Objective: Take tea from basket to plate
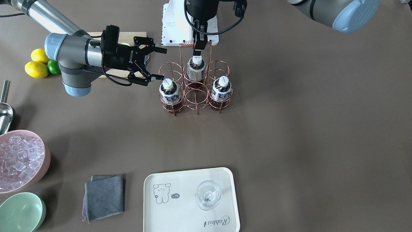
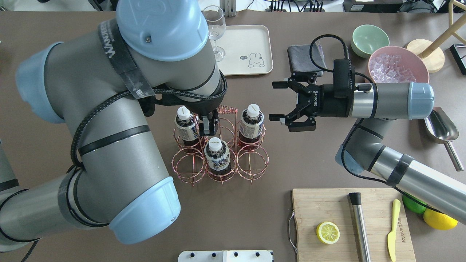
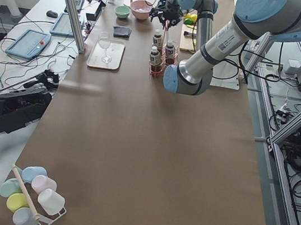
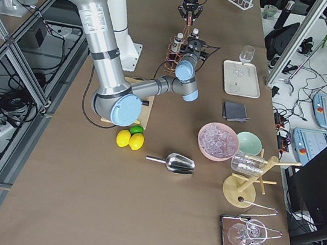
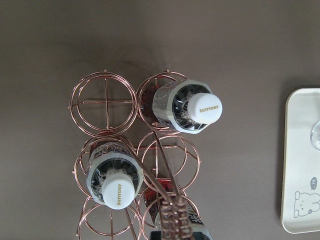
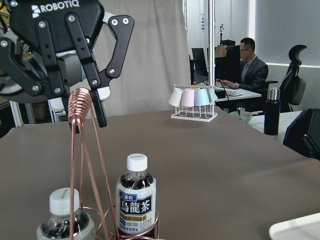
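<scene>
Overhead exterior shows one rose-gold wire basket point(image 2: 188, 164) of six round rings, two rows of three, with a tall wire handle point(image 2: 227, 108). Three small clear plastic tea bottles point(image 2: 216, 154) stand in it. Each holds dark red-brown drink and has a white screw cap and a white label with black print. Two fill the end rings of the basket's row farther from the robot, and one fills the middle ring of the nearer row. The left gripper point(image 2: 209, 127) hangs at the handle's top bar and clamps the bar. The right gripper point(image 2: 276, 102) sits just beside the basket, fingers spread wide, holding nothing. Beyond the basket, well apart, lies one cream-white rectangular plate point(image 2: 251, 36) bearing one clear wine glass point(image 2: 214, 26).
</scene>
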Robot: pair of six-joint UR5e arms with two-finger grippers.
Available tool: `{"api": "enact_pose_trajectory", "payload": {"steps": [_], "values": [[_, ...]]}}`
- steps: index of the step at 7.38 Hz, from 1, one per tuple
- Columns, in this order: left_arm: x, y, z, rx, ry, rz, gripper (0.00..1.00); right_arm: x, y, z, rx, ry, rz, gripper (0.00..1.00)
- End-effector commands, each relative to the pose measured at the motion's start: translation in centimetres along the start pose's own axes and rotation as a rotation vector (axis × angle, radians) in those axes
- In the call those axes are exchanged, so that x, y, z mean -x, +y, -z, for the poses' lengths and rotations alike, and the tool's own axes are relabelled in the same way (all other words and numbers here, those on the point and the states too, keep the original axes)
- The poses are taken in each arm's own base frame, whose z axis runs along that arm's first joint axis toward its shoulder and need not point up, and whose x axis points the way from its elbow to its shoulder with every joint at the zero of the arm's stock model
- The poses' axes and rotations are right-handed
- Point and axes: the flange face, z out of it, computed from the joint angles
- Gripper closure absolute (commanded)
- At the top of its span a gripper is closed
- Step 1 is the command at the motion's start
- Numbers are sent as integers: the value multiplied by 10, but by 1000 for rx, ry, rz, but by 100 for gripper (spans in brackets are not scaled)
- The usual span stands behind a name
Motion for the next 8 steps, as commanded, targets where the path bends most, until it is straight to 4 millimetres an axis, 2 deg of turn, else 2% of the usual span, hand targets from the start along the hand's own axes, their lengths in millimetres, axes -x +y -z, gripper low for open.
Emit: {"api": "enact_pose_trajectory", "payload": {"steps": [1,5,7,8], "values": [[0,0,0,-1,0,0,100,31,15,-47,-19,-4,-41,1],[0,0,0,-1,0,0,100,28,25,-50,5,12,13,3],[0,-1,0,0,0,0,100,27,26,-51,5,19,10,27],[-1,-1,0,-1,1,1,100,28,29,-50,9,18,7,44]]}}
